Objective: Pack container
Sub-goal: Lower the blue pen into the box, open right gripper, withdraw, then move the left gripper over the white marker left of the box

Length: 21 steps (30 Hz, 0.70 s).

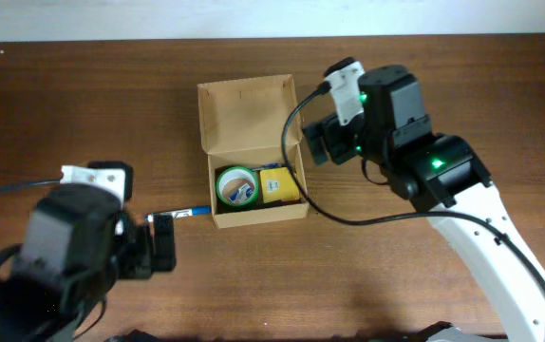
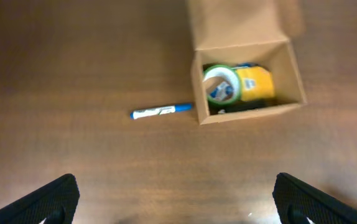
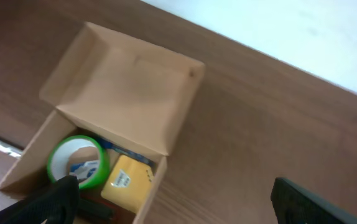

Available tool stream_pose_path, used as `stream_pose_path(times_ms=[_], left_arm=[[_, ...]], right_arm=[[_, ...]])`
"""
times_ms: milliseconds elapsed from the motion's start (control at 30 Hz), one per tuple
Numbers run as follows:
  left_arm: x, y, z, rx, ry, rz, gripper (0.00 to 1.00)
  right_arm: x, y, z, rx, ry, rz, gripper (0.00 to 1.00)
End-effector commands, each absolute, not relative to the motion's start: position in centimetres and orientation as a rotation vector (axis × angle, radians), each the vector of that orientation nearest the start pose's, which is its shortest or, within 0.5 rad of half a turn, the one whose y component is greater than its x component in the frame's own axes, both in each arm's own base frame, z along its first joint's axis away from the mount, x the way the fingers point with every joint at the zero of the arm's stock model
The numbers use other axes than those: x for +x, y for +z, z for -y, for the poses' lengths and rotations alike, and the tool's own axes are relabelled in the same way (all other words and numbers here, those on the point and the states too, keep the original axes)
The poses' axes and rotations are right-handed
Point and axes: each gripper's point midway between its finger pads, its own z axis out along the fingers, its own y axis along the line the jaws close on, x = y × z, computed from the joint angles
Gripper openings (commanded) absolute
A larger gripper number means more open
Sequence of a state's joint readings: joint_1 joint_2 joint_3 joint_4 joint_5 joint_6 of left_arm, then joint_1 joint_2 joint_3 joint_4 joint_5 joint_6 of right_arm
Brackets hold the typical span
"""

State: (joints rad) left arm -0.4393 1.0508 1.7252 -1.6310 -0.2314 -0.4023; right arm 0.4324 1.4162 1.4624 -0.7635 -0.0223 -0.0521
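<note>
Left gripper (image 2: 175, 190) hangs above the bare wooden table (image 2: 73, 56) with its fingers (image 2: 54, 199) spread wide and nothing between them; only their dark tips show at the bottom corners of its wrist view. Just ahead of it lies a blue and white marker (image 2: 161, 111), beside the left wall of the container (image 2: 247, 115) without clearly touching it. The container sits near the middle of the table, its hinged flap lid (image 1: 244, 114) folded back and lying towards the far edge. Inside are a green tape roll (image 1: 236, 185) on the left and a yellow packet (image 1: 277, 185) pressed against it on the right; a dark strip along the near wall and something blue under the roll are too blurred to name. The right gripper (image 3: 175, 186) hovers over the container's right side, its fingers (image 3: 309, 199) likewise set far apart and holding nothing, and both are cut off by the frame. In the right wrist view only the marker's pale end shows at the left edge.
</note>
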Motion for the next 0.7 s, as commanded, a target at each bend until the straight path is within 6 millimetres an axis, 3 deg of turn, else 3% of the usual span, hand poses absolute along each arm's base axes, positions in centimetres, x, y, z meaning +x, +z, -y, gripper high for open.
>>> stream_pose_path(times_ms=[0,200,367,500,667], left_arm=[[19.0,33.4,2.8,-0.385,-0.018,-2.473,1.00],[20.3,30.7,3.2,-0.436,0.009,-2.491,1.00],[21.1,28.9,3.8,-0.441,0.007,-2.508,1.00],[21.5,27.6,4.0,-0.438,0.015,-2.527,1.00],[22.3,26.2,5.2,-0.429,-0.043,-2.537,1.00]], right_arm=[[36.5,29.1,-16.1,-0.486,0.227,-2.247,0.99],[34.3,26.9,-15.7,-0.550,0.256,-2.366,0.99],[32.1,26.7,-16.3,-0.623,0.337,-2.405,0.99],[30.4,28.0,-15.7,-0.653,0.335,-2.398,0.99],[27.6,31.6,-15.3,-0.713,0.371,-2.339,0.99]])
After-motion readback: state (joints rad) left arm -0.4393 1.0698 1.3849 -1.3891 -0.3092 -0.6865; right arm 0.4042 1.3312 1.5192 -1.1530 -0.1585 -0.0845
